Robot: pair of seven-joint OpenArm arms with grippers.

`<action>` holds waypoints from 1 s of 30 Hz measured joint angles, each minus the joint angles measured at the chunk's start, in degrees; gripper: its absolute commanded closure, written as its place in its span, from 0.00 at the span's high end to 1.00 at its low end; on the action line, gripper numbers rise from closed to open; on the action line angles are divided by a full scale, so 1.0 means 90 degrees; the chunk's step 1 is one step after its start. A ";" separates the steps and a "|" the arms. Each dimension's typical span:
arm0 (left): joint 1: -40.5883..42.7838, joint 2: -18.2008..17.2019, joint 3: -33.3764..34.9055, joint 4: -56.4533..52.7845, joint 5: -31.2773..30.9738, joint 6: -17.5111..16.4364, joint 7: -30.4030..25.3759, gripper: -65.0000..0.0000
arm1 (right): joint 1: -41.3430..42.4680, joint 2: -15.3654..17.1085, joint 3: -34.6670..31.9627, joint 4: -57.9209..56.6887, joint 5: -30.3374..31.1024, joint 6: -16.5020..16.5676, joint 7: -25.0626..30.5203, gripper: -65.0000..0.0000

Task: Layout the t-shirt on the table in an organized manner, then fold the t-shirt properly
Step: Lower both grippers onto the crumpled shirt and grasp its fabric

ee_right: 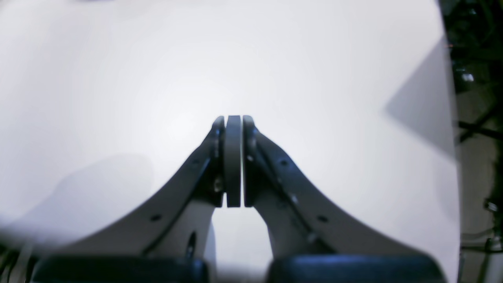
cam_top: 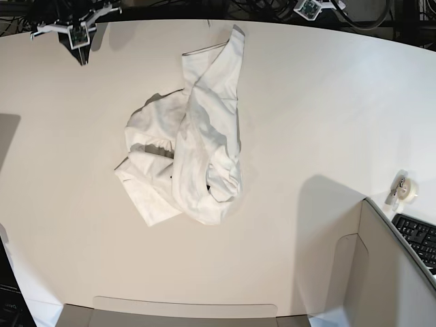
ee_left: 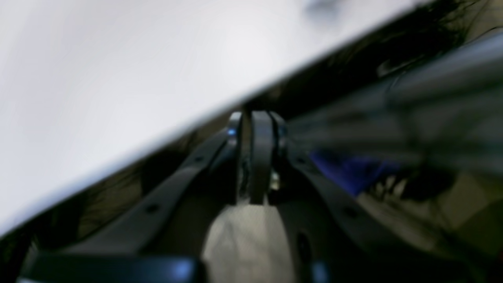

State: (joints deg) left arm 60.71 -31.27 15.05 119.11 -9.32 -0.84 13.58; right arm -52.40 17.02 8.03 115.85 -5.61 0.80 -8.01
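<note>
Base view: large white short-sleeved cotton t-shirt [cam_top: 191,146] lies crumpled near the middle of the very large smooth matte white worktop [cam_top: 327,102], one end drawn out long toward the far edge, the rest bunched in soft overlapping folds; no print shows, so the front is probably turned under or inside. Neither arm reaches the cloth. Right end effector [ee_right: 234,157], seen in its wrist view, hangs over bare worktop with flat dark pads pressed together, holding nothing. Left end effector [ee_left: 257,157], blurred in its wrist view, sits past the worktop's curved edge with only a thin gap between its pads and nothing between them. Risks, as I judge them: layers are stacked and limp, so a pinch may take two plies and drag the whole heap; white on white hides hems and sleeves; the smooth surface lets fabric slide rather than spread.
</note>
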 measured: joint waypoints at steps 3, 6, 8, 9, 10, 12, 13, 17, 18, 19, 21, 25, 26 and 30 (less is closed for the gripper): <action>-0.0680 0.0015 0.0206 -0.0022 0.0007 0.0036 0.0051 0.25 | 0.0833 -0.0017 0.0007 0.0015 -0.0005 0.0032 -0.0192 0.05; -0.1416 0.0017 0.0423 -0.0024 0.0005 0.0041 0.0056 0.32 | 0.1766 -0.0034 0.0010 0.0002 0.0000 0.0036 -0.0517 0.17; -0.1863 0.0032 0.0551 -0.0010 -0.0012 0.0036 0.0061 0.32 | 0.2414 -0.0017 0.0002 0.0000 0.0000 0.0024 -0.0787 0.25; -0.2052 0.0090 0.0631 -0.0002 -0.0015 0.0039 0.0214 0.32 | 0.2739 -0.0019 0.0005 -0.0005 0.0002 -0.0005 -0.0935 0.28; -0.2314 0.0211 0.0714 -0.0005 -0.0017 0.0036 0.0398 0.32 | 0.3072 -0.0034 0.0002 -0.0012 0.0005 0.0007 -0.1078 0.31; -0.2810 0.0488 0.0886 -0.0039 -0.0010 0.0063 0.0957 0.32 | 0.3750 -0.0046 -0.0029 -0.0039 0.0029 0.0051 -0.1537 0.35; -0.3070 0.0634 0.1020 -0.0053 0.0007 0.0061 0.1202 0.32 | 0.4102 -0.0070 -0.0036 -0.0049 0.0041 0.0046 -0.1739 0.37; -0.4153 0.1280 0.1695 -0.0036 0.0000 0.0039 0.2137 0.32 | 0.5333 -0.0029 -0.0187 -0.0146 -0.0015 0.0389 -0.2310 0.37; -0.4371 0.1464 0.1834 -0.0039 0.0002 0.0041 0.2380 0.32 | 0.5610 -0.0051 -0.0226 -0.0248 -0.0012 0.0527 -0.2329 0.37; -0.4595 0.1688 0.1948 -0.0041 0.0000 0.0041 0.2679 0.32 | 0.5882 -0.0112 -0.0308 -0.0406 0.0019 0.0661 -0.2327 0.38; -0.4966 0.2210 0.2047 -0.0039 0.0005 0.0039 0.3211 0.32 | 0.6290 -0.0267 -0.0389 -0.0777 0.0005 0.1076 -0.2378 0.38; -0.5510 0.2883 0.2062 -0.0053 0.0002 0.0087 0.3645 0.32 | 0.6866 -0.0469 -0.0381 -0.1547 -0.0029 0.1996 -0.2399 0.38; -0.5513 0.2888 0.2062 -0.0061 0.0002 0.0070 0.3594 0.32 | 0.6965 -0.0503 -0.0376 -0.1715 -0.0049 0.2285 -0.2416 0.38; -0.5479 0.2849 0.2062 -0.0165 0.0034 0.0702 0.3718 0.32 | 0.7210 -0.0539 -0.0403 -0.2540 -0.0010 0.3398 -0.2307 0.37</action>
State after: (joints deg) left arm 11.40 -5.63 33.61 117.62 -9.02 5.48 47.05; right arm 12.49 12.16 4.40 92.99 -5.69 31.38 -28.77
